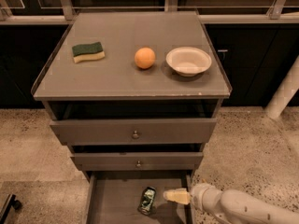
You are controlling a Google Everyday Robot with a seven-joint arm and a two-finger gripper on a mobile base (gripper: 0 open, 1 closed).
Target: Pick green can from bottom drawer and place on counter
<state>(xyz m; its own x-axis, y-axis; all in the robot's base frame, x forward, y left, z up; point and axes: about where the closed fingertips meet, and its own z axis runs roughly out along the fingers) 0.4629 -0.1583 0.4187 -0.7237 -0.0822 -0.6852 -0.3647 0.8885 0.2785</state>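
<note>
The green can (148,200) lies on its side on the floor of the open bottom drawer (111,203), near the middle right. My gripper (171,195) reaches in from the lower right over the drawer's right wall, its pale tip just right of the can and a little apart from it. The counter (121,76) is the grey cabinet top above.
On the counter sit a green-and-yellow sponge (88,52) at left, an orange (145,58) in the middle and a white bowl (188,60) at right. Two knobbed drawers (134,130) are partly pulled out above the bottom drawer. A white post (285,92) stands at right.
</note>
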